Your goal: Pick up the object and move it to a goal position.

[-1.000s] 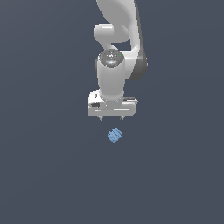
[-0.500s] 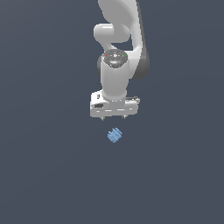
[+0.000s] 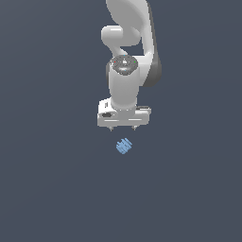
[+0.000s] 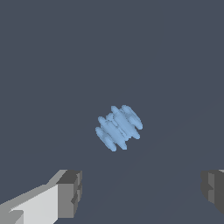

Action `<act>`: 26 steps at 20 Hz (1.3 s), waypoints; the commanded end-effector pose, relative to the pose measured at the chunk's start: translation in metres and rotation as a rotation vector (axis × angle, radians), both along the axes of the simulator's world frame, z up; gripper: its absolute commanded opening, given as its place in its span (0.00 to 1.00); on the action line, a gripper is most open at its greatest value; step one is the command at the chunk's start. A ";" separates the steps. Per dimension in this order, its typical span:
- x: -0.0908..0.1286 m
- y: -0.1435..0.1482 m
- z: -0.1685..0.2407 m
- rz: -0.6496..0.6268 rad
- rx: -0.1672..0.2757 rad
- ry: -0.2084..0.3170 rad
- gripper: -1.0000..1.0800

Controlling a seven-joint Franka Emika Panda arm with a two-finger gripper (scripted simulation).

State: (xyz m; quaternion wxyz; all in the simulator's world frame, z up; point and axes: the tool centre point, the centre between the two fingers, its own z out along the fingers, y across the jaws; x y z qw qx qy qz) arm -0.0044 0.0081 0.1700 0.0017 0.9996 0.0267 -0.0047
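Gripper [image 3: 123, 127] spread wide, holding nothing, poised just above the object [image 3: 124, 146], fingers [image 4: 70, 192] clear of it; no writing visible.

A plain slate-grey surface [image 3: 52, 189] fills both views from edge to edge. It is flat, matte and uniform in colour, with no marks, seams or edges showing. Whether it is a counter top or a floor cannot be told. In the wrist view the same grey surface [image 4: 52, 57] shows a faint, slightly darker diagonal band across its lower part, like a soft shadow. Nothing else apart from the task's things and the robot appears in either picture.
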 end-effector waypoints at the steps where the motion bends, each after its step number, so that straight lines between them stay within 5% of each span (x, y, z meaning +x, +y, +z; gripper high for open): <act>1: 0.001 0.000 -0.003 -0.029 0.001 0.000 0.96; 26: 0.014 0.008 -0.060 -0.646 0.005 -0.004 0.96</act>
